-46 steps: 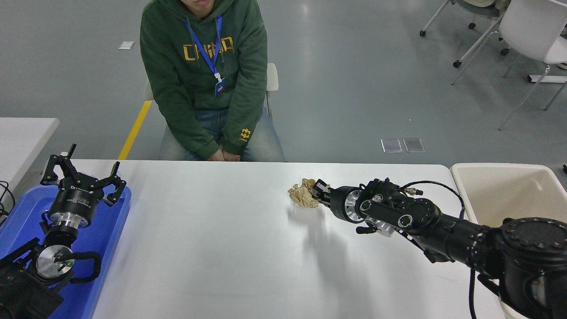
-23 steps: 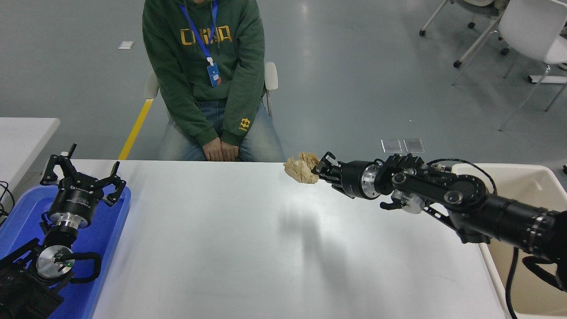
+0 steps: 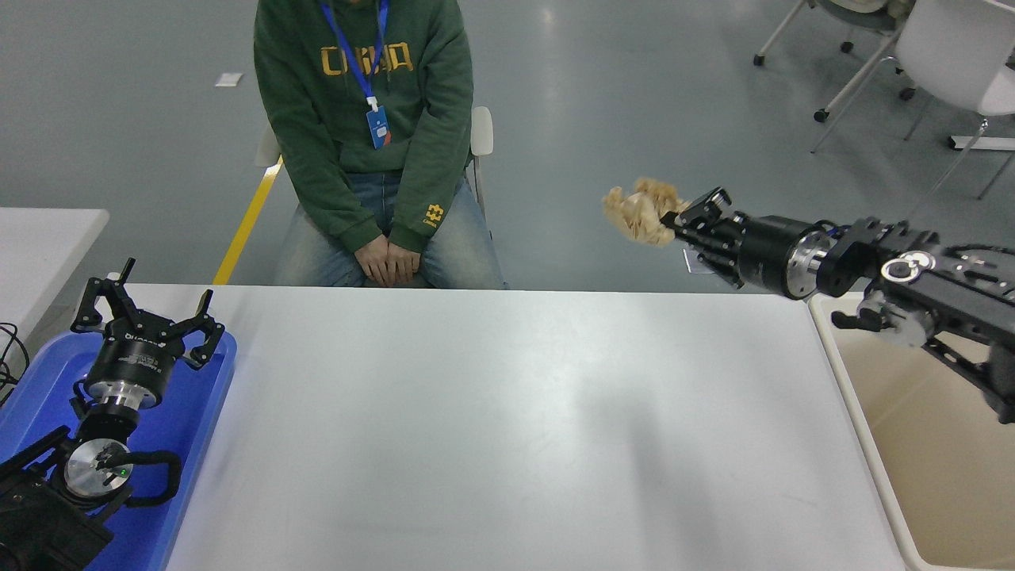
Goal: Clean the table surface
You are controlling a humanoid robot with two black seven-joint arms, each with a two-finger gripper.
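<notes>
Head view. Table surface [image 3: 492,428]: wide, white-grey, matte, smooth, rounded far corners; fills the lower middle of the view, bare across its whole width. Right gripper [image 3: 683,222]: raised above the far right edge, clamped on a crumpled tan paper ball [image 3: 639,212]. Beige bin [image 3: 936,444]: smooth-walled, just beside the right edge. Left gripper [image 3: 147,313]: parked at lower left over the blue tray [image 3: 194,428], fingers spread apart. Seated person [image 3: 369,143] beyond the far edge.

One head view looks forward and down from high on the robot's side over the table [image 3: 492,412], fairly near.
</notes>
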